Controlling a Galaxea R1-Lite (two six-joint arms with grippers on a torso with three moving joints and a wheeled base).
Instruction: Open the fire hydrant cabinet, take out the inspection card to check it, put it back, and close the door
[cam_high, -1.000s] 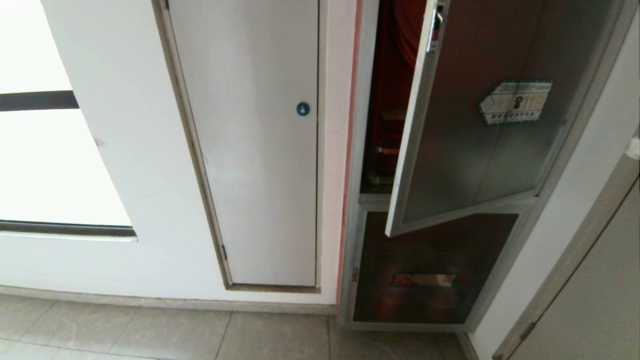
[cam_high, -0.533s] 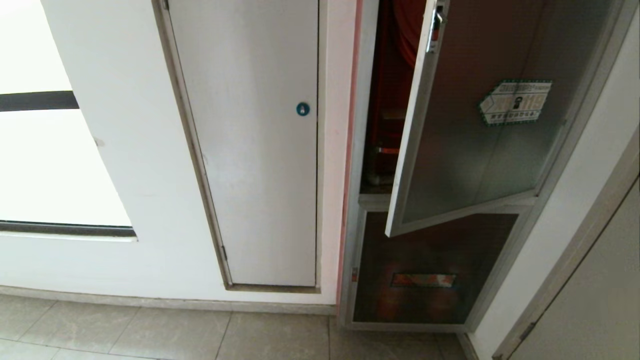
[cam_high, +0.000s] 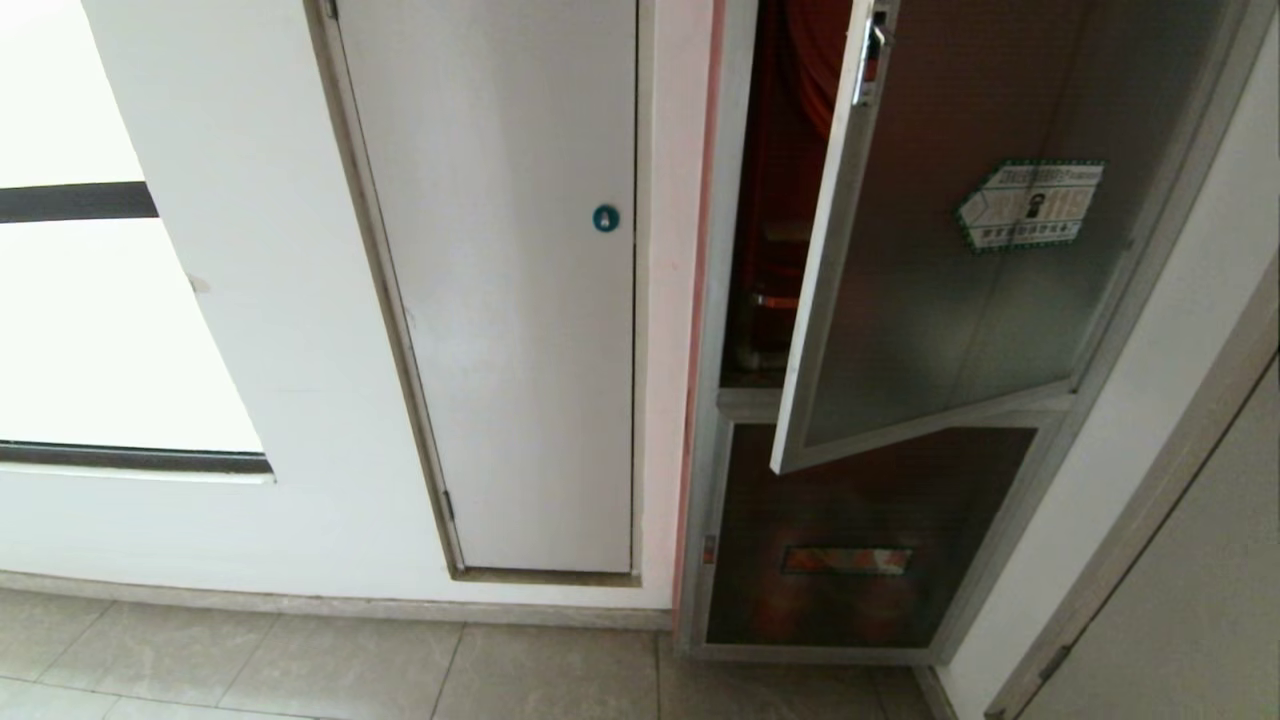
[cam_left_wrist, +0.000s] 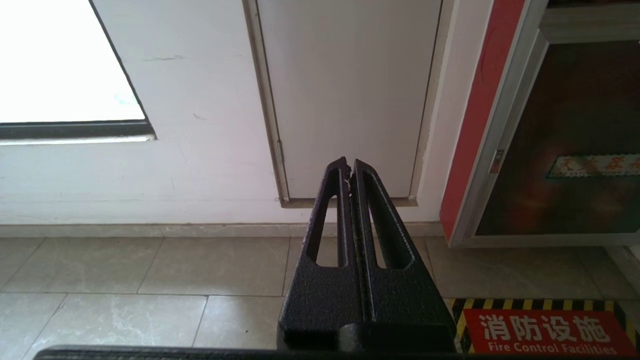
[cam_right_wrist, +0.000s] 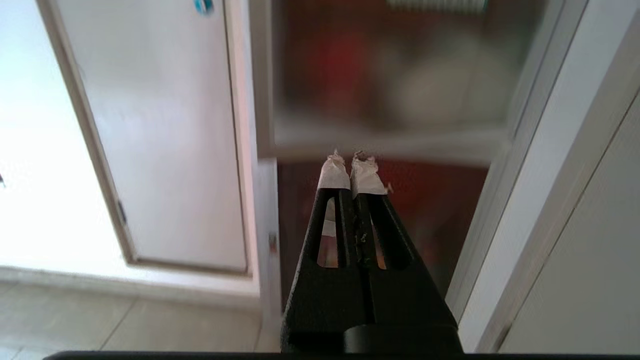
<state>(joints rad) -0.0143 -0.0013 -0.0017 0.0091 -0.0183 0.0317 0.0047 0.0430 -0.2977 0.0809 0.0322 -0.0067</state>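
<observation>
The fire hydrant cabinet (cam_high: 705, 400) stands at the right, set in the wall, with a silver frame and a red interior (cam_high: 785, 200). Its door (cam_high: 950, 330), dark glass with a green-edged hexagonal sticker (cam_high: 1030, 205), hangs partly ajar, its latch edge swung out from the frame. The inspection card is hidden. Neither gripper shows in the head view. My right gripper (cam_right_wrist: 351, 162) is shut and empty, its taped tips pointing at the door's lower edge (cam_right_wrist: 380, 142). My left gripper (cam_left_wrist: 349, 167) is shut, low over the floor tiles, left of the cabinet.
A white panel with a blue round lock (cam_high: 605, 218) is left of the cabinet. Below the door is a smaller dark panel with a red label (cam_high: 845, 560). A red floor sign (cam_left_wrist: 545, 332) lies before the cabinet. A grey door frame (cam_high: 1150, 520) angles in at the far right.
A white taped fingertip at the right edge of the head view one second ago is gone from it. The door has kept the same angle.
</observation>
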